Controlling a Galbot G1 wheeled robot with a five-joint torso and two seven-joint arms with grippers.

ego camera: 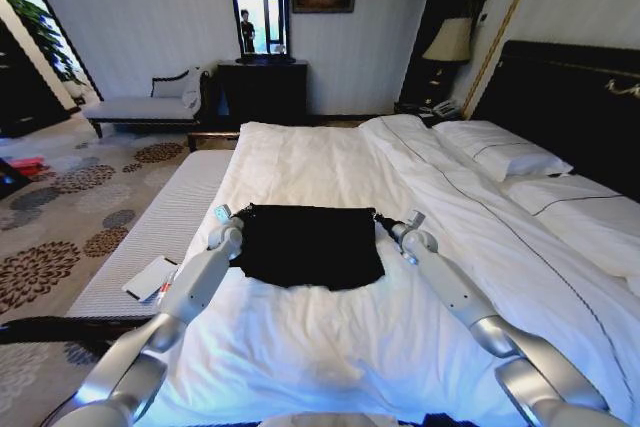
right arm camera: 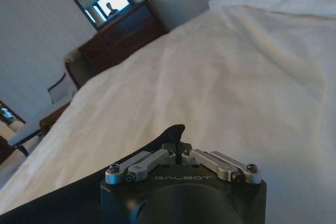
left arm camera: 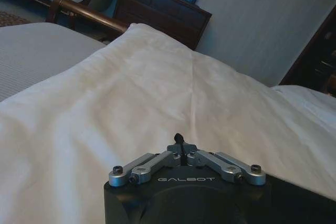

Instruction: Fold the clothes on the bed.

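Note:
The clothes, a black T-shirt (ego camera: 308,245), lie as a dark rectangle in the middle of the bed's white duvet (ego camera: 330,162). My left gripper (ego camera: 234,216) is at the shirt's far left corner and my right gripper (ego camera: 386,220) at its far right corner. In the left wrist view the left gripper (left arm camera: 180,147) is shut, with a small tuft of black cloth (left arm camera: 178,138) pinched between the jaws. The right gripper (right arm camera: 176,147) is shut on a black fold of the shirt (right arm camera: 174,131) that trails back beside the wrist.
White pillows (ego camera: 505,155) and a dark headboard (ego camera: 570,97) lie to the right. A grey bench (ego camera: 160,222) along the bed's left side carries a white card (ego camera: 150,277). Beyond the bed stand a dark dresser with mirror (ego camera: 262,87), a chaise (ego camera: 150,102) and a lamp (ego camera: 450,42).

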